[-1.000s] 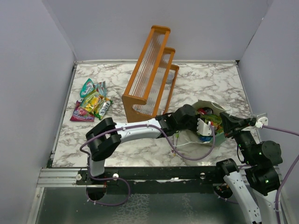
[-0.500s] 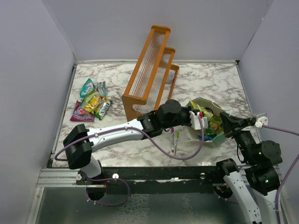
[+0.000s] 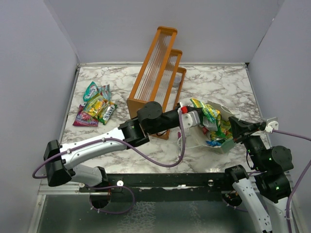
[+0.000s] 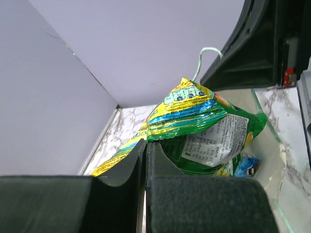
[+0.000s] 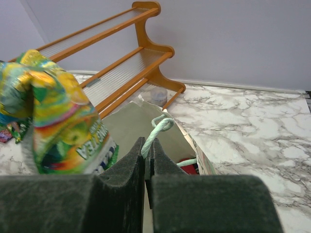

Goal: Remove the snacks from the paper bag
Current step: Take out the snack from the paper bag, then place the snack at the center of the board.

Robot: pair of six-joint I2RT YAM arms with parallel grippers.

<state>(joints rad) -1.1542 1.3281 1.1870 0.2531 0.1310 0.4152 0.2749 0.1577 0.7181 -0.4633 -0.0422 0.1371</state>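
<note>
left gripper [image 3: 195,115] pinches a yellow-green packet [image 3: 203,110] by its edge, jaws pressed tight on the foil; its wrist view shows the fingers [image 4: 127,170] closed on the crimped edge, with the packet [image 4: 187,114] standing out past them

the packet is held up off the table [image 3: 218,82], over the left edge of the bag [image 3: 227,144], close to the near end of the rack [image 3: 158,73]

right gripper [image 3: 235,127] is clamped on the bag's cord [image 5: 160,124], which runs down between its closed fingers [image 5: 127,167]; from this wrist the bag [image 5: 131,121] stands upright with the mouth open, cream inside showing

more snacks [image 3: 216,133] sit in the mouth, green and blue among them

a pile [image 3: 95,108] of packets lies on the table's far left, well apart from the bag
</note>
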